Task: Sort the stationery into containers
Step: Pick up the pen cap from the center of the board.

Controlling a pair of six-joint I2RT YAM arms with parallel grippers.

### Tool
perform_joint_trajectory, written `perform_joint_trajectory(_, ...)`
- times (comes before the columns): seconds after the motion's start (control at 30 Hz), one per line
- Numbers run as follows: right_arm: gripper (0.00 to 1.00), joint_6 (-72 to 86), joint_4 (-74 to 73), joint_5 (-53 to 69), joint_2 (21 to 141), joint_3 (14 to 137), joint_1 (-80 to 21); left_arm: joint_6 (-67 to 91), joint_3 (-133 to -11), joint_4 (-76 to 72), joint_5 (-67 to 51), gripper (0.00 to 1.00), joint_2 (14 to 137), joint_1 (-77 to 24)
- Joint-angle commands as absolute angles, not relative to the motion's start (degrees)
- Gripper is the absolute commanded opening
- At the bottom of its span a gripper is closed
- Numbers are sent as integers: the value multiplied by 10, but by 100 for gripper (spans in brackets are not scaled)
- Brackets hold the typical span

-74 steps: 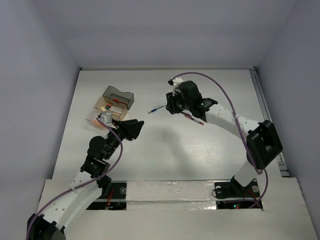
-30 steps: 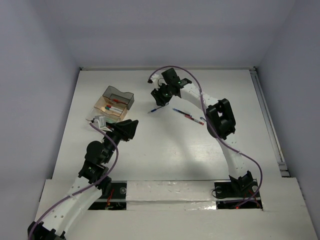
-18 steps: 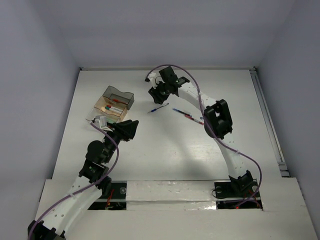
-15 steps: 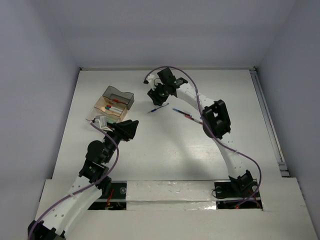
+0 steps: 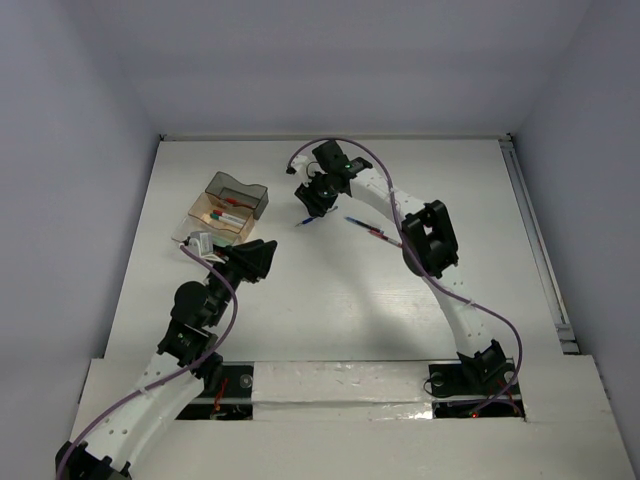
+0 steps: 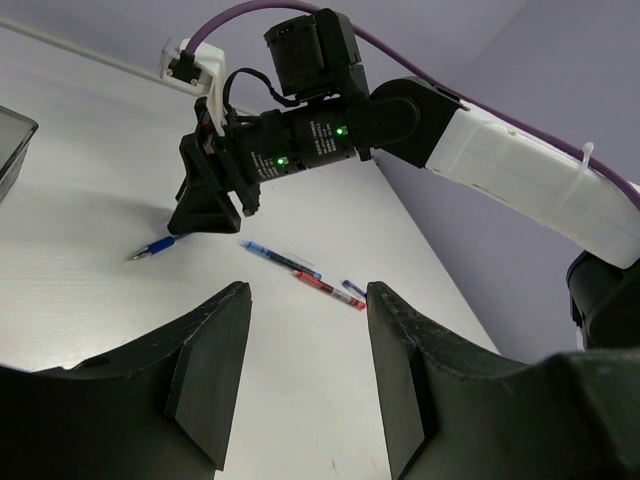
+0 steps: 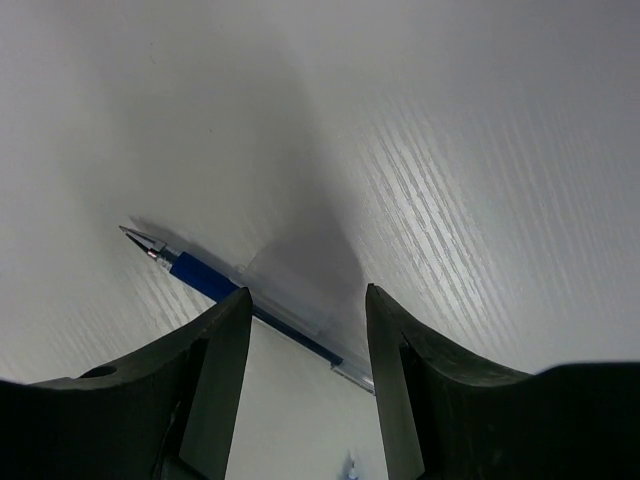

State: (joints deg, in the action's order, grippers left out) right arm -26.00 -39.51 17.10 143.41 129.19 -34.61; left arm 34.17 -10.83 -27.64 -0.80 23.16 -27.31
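Your right gripper (image 5: 314, 197) has just settled low over the blue pen (image 5: 311, 218), and the right wrist view shows its jaws spread wide with the blue pen (image 7: 212, 287) lying on the white table (image 5: 330, 300) between and just ahead of the fingertips, slanted across the gap. Nothing is grasped yet. I judge that you are lined up for the pick and need only a little more descent before closing.

Your left gripper (image 5: 258, 262) hangs released and empty near the containers. Its own camera looks across at the right gripper (image 6: 212, 208), the blue pen (image 6: 155, 247) and the three other pens (image 6: 303, 276) lying loose beside it.

The clear tray (image 5: 196, 212) already holds a few markers. The smoky grey tray (image 5: 238, 191) stands touching it on the far side.

Against two and a half seconds ago, the right arm has stretched out and swung left, off the pair of pens (image 5: 371, 231) it then covered. The blue pen has not moved, and the left arm has shifted only slightly
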Motion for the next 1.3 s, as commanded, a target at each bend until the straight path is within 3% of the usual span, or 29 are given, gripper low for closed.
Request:
perform_joint_trajectory(0.0,55,-269,-391,158,1443,1315,-352,342,-104,-311,-5,46,224,-276)
perform_joint_trajectory(1.27,51,-268,-386,136,1497,1352,-352,339,-105,-311,-5,46,231,-276)
